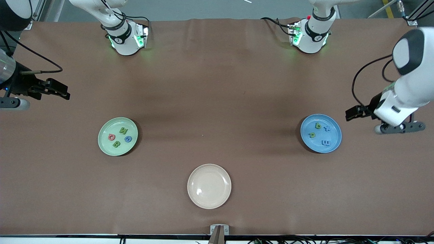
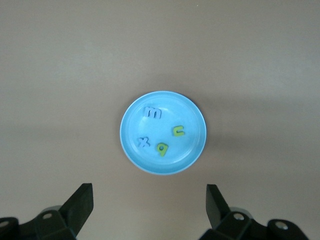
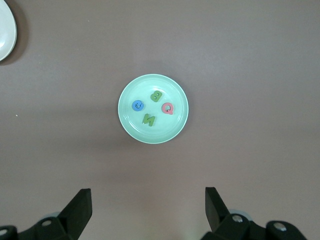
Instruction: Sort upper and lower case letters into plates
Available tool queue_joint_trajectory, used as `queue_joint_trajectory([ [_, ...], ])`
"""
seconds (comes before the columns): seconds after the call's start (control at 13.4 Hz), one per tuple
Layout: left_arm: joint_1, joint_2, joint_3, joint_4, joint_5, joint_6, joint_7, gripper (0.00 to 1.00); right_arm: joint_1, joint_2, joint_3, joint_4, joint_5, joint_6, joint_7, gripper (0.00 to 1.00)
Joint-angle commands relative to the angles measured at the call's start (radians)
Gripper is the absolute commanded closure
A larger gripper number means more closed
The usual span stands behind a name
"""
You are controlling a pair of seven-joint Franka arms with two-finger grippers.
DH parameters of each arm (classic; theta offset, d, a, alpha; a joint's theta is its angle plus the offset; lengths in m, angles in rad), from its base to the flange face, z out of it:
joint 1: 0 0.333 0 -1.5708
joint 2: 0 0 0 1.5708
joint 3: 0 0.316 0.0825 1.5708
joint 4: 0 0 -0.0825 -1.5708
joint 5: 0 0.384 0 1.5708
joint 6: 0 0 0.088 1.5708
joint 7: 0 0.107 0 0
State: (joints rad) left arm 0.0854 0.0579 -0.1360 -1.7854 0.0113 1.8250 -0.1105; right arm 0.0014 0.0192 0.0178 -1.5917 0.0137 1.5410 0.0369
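Covering the table (image 1: 217, 84), brown matting – left end effector (image 2: 149, 206) and right end effector (image 3: 148, 209) both gape, empty.

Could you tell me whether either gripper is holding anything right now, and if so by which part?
Nothing is held: the left gripper and right gripper both have open, empty jaws.

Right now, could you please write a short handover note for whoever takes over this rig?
Left end effector: open, empty, raised at the left arm's end of the table, beside the blue plate.
Right end effector: open, empty, raised at the right arm's end.
Mint green plate: four capitals, red, blue, two green.
Blue plate: four small letters, two green, two blue.
Cream plate: holds nothing.
Done: all eight sorted. Left: nothing visible.
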Motion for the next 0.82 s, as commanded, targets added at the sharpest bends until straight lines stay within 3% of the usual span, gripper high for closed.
queue_joint_trajectory([
  [0.0,-0.001,-0.094,0.009,-0.037,-0.014,-0.032,0.032,0.01,0.0,-0.045,0.007,-0.063,-0.011,0.016,0.009,0.0],
  [0.37,0.072,-0.116,0.012,0.127,-0.016,-0.231,0.163,0.01,0.002,-0.041,0.007,-0.067,0.002,0.021,0.012,0.0],
  [0.75,0.074,-0.116,0.012,0.237,-0.019,-0.296,0.154,0.0,0.003,-0.045,0.004,-0.063,0.005,-0.022,0.014,0.0],
])
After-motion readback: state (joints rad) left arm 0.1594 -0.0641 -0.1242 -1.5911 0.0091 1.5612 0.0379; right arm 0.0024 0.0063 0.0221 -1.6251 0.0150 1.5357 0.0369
